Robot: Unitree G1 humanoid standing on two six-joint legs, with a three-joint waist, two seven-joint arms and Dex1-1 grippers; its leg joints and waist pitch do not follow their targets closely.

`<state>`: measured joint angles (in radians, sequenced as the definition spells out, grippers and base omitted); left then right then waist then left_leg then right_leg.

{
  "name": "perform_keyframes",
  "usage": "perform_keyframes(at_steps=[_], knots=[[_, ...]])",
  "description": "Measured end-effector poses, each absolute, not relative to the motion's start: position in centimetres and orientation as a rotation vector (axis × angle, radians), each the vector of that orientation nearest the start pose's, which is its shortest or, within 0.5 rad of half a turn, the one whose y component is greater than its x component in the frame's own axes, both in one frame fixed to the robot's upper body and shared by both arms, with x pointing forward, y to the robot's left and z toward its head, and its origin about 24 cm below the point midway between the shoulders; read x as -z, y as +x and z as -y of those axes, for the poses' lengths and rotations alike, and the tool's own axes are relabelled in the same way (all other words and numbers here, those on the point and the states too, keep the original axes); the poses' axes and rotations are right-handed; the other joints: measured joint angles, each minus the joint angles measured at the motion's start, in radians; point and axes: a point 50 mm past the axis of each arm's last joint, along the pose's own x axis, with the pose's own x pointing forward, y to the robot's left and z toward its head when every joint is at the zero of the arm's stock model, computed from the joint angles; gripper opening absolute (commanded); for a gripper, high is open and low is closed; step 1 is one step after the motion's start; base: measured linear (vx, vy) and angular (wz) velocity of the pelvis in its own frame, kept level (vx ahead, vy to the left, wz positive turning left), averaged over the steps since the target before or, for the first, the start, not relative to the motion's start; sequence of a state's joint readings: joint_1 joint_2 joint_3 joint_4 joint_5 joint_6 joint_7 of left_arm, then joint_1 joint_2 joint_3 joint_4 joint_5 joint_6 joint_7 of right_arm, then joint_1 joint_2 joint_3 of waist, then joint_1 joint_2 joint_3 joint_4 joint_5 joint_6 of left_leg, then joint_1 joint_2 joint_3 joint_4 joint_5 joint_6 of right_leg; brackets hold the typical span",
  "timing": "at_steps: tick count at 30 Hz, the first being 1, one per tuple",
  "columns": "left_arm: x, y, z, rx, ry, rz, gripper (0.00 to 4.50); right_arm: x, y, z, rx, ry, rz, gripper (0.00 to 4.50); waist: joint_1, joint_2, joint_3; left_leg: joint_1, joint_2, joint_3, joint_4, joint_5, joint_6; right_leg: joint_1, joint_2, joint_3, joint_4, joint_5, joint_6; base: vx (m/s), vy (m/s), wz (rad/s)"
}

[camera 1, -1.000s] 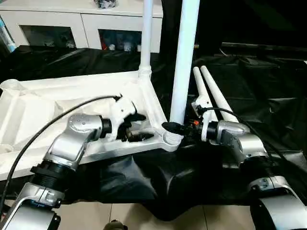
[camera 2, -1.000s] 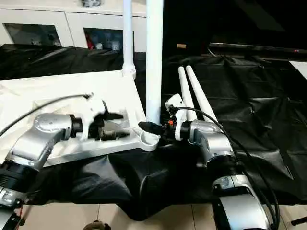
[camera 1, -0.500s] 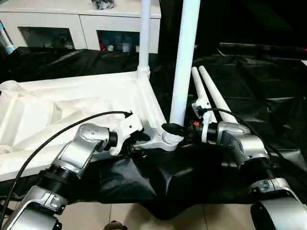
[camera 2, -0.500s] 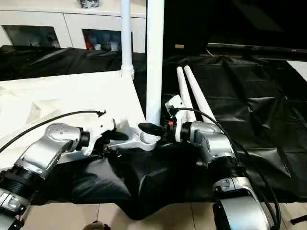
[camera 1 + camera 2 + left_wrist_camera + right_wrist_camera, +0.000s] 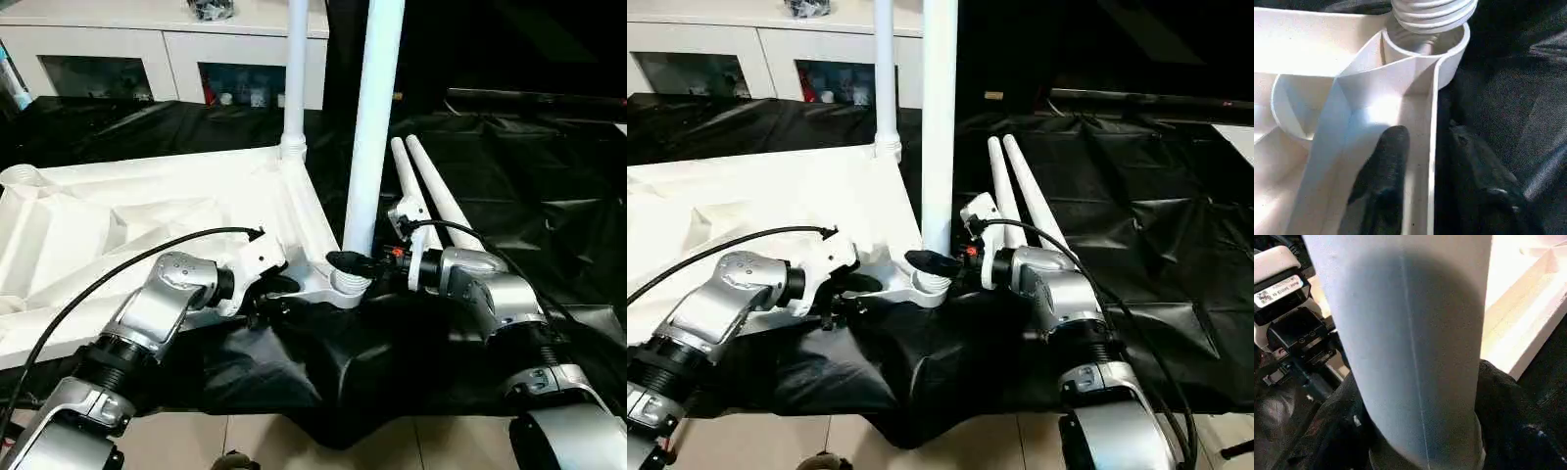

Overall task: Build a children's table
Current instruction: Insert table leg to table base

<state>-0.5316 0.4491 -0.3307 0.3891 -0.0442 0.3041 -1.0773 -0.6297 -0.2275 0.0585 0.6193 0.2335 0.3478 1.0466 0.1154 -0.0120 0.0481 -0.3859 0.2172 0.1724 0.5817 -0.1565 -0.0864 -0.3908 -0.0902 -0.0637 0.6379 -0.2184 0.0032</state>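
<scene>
Your children's table top lies ribbed side up on the black-draped counter, and every place below is told from its near corner socket. An upright leg is held over that socket, not yet seated in it; a second upright leg stands in the far corner of the same side. Two loose legs lie side by side on the counter just beyond and to the right of the socket.

Your left arm reaches in bent, wrist turned inward, and the left gripper straddles the top's edge wall just left of the socket, one finger inside the rim, the other outside, narrowed about that wall. Your right arm comes in level from the right; the right gripper clasps the upright leg's base at the socket, fingers either side.
</scene>
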Motion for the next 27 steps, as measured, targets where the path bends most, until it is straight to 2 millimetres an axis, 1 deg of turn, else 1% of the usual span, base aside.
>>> perform_keyframes(at_steps=[1,3,5,6,8,10,11,15,17,22,27], knots=[[-5.7,30.9,-14.2,1.198,0.395,-0.507,1.10,-6.6,33.4,12.0,-1.107,0.140,-0.352,2.49,0.000,0.000,0.000,0.000,0.000,0.000,0.000,0.000,0.000,0.000,0.000,0.000,0.000,0.000,0.000,0.000,0.000,0.00],[-5.7,30.9,-14.2,1.198,0.396,-0.508,1.05,-6.5,33.4,12.0,-1.108,0.139,-0.353,2.49,0.000,0.000,0.000,0.000,0.000,0.000,0.000,0.000,0.000,0.000,0.000,0.000,0.000,0.000,0.000,0.000,0.000,0.00],[-5.7,31.0,-14.2,1.198,0.397,-0.509,0.82,-6.5,33.4,11.9,-1.111,0.137,-0.355,2.49,0.000,0.000,0.000,0.000,0.000,0.000,0.000,0.000,0.000,0.000,0.000,0.000,0.001,0.000,0.000,0.000,0.000,0.00],[-5.7,31.0,-14.2,1.199,0.397,-0.510,0.82,-6.5,33.3,11.9,-1.112,0.137,-0.356,2.49,0.000,0.000,0.000,0.000,0.000,0.000,0.000,0.000,0.000,0.000,0.000,0.000,0.001,0.000,0.000,0.000,0.000,0.00],[-5.7,31.0,-14.2,1.201,0.398,-0.513,0.63,-6.5,33.3,11.9,-1.112,0.136,-0.356,2.49,0.000,0.000,0.000,0.000,0.000,0.000,0.000,0.000,0.000,0.000,0.000,0.000,0.001,0.000,0.000,0.000,0.000,0.00],[-5.7,31.1,-14.2,1.202,0.399,-0.516,0.58,-6.5,33.3,11.9,-1.112,0.136,-0.356,2.49,0.000,0.000,0.000,0.000,0.000,0.000,0.000,0.000,0.000,0.000,0.000,0.000,0.001,0.000,0.000,0.000,0.000,0.00],[-5.7,31.1,-14.2,1.203,0.399,-0.517,0.28,-6.5,33.3,11.9,-1.112,0.136,-0.356,2.49,0.000,0.000,0.000,0.000,0.000,0.000,0.001,0.000,0.000,0.000,0.000,0.000,0.001,0.000,0.000,0.000,0.000,0.00],[-5.7,31.1,-14.2,1.204,0.408,-0.519,0.16,-6.5,33.4,11.9,-1.109,0.134,-0.354,2.49,0.000,0.000,0.000,0.001,0.000,0.000,0.001,0.000,0.000,0.000,0.000,0.000,0.002,0.000,0.000,0.000,0.000,0.00],[-5.7,31.1,-14.2,1.201,0.412,-0.523,0.00,-6.4,33.4,11.9,-1.095,0.133,-0.356,2.49,0.000,0.000,0.000,0.001,0.000,0.000,0.002,0.000,0.000,0.000,0.000,0.000,0.002,0.000,0.000,0.000,0.000,0.00],[-5.7,31.4,-13.6,1.170,0.395,-0.526,0.00,-5.7,33.6,11.5,-1.044,0.142,-0.352,2.49,-0.002,0.000,0.000,0.001,0.000,0.000,0.003,0.000,0.000,0.000,0.000,0.001,0.003,0.000,0.000,0.000,0.000,0.00],[-5.7,31.4,-13.5,1.152,0.385,-0.530,0.00,-5.5,33.7,11.5,-1.019,0.150,-0.341,2.49,-0.003,0.000,0.000,0.001,0.000,0.000,0.003,0.000,0.000,0.000,0.000,0.001,0.003,0.000,0.000,0.000,0.000,0.00]])
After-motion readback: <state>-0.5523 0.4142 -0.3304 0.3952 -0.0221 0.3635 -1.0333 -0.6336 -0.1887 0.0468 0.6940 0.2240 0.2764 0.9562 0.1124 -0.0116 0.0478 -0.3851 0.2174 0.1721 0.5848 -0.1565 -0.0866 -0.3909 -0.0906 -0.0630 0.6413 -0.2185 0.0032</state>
